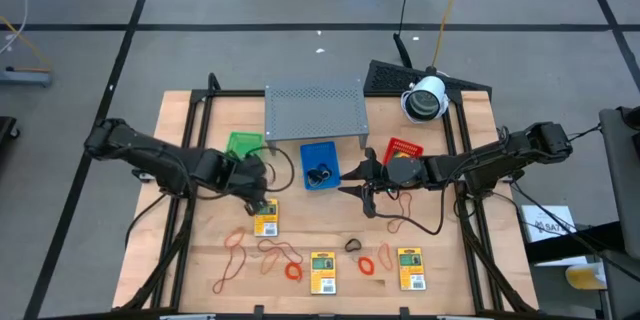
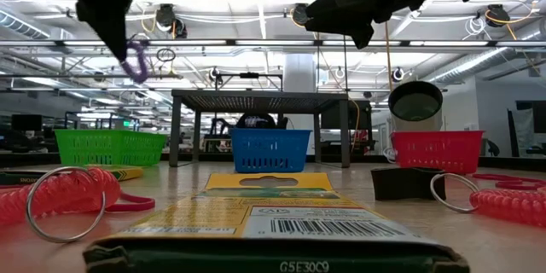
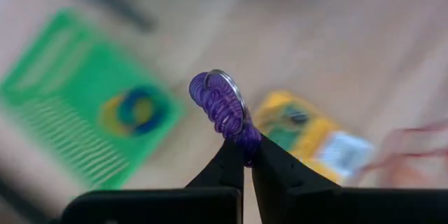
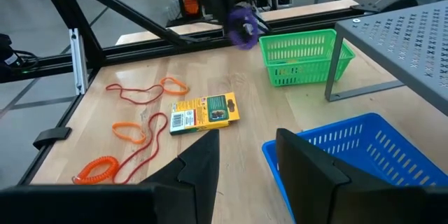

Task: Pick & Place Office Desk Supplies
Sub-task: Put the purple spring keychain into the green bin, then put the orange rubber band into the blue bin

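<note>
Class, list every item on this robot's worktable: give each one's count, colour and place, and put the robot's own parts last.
Yellow rectangular packets: three, yellow with green-black print; one near the left gripper, two along the front edge.
Thin rubber-band loops: several, orange-red, front left and below the right gripper.
Orange coiled rings: at least two, front centre.
Purple coiled ring: one, held in the left gripper.
Green plastic tray: one, left of the shelf.
Blue plastic tray: one, centre, dark items inside.
Red plastic tray: one, right of the shelf.
Grey perforated metal shelf: one, back centre.
Left gripper: shut on the purple ring, beside the green tray.
Right gripper: open, by the blue tray.
</note>
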{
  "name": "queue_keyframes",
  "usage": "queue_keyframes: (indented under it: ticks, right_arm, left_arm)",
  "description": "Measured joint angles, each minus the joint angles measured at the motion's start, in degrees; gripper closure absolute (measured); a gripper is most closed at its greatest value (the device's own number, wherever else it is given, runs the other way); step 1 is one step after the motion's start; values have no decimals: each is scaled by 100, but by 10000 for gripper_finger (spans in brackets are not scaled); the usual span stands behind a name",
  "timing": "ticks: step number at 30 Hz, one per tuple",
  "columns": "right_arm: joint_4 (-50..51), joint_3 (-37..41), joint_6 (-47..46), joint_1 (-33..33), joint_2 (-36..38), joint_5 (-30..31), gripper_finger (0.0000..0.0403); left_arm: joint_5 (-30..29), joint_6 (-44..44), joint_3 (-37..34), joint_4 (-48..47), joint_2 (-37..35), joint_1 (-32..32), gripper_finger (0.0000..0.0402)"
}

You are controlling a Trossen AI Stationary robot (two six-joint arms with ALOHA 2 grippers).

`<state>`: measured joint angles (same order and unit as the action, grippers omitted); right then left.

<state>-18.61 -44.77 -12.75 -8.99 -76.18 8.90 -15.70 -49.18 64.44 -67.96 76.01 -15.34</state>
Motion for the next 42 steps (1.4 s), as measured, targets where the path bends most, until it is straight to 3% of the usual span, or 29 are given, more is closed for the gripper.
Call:
queue_keyframes:
  ticks: [6,14,21,28,30,35,42]
  right_arm:
    - [-1,0,40,-1,0,1,273]
    - [-2,0,39,0,0,1,273]
    - [-1,0,39,0,0,1,273]
    - [-2,0,39,-1,0,1,273]
    - [-1,0,39,-1,0,1,273]
    - [0,0,41,-1,0,1,273]
    - [2,0,146,0,0,-1,273]
  left_arm:
    - [-436,-610,32,-1392,0,328,386]
    - [-1121,-343,32,-1451,0,961,381]
    - [-1126,-150,32,-1454,0,1465,309]
    - [-913,142,32,-1436,0,1562,236]
    - [-668,204,32,-1441,0,1499,220]
    - [811,308,29,-1423,0,939,205]
    - [992,-581,-73,-702,-2,-722,204]
